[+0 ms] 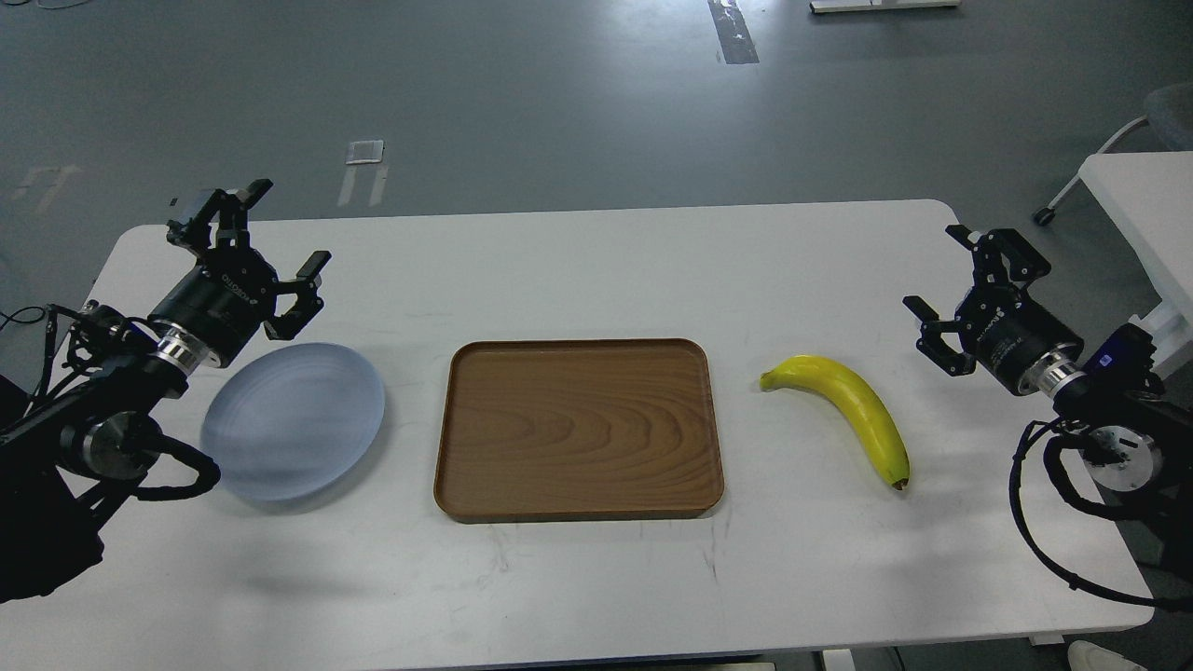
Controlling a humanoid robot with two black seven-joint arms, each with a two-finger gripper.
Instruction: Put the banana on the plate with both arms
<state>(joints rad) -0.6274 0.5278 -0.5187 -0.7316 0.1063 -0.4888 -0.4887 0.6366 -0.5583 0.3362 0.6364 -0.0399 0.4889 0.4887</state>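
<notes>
A yellow banana (853, 405) lies on the white table at the right, its greenish stem toward the tray and its dark tip toward me. The pale blue-grey plate (294, 424) rests on the table at the left, with nothing on it. My left gripper (280, 233) hovers open just above and behind the plate's far-left edge, holding nothing. My right gripper (937, 270) stands open to the right of the banana, a short gap away from it, also holding nothing.
A rectangular brown wood-grain tray (578, 503) sits between the plate and the banana, with nothing in it. The white table (596, 252) ends at a rounded far edge. Another white table (1142, 205) stands off to the far right on the grey floor.
</notes>
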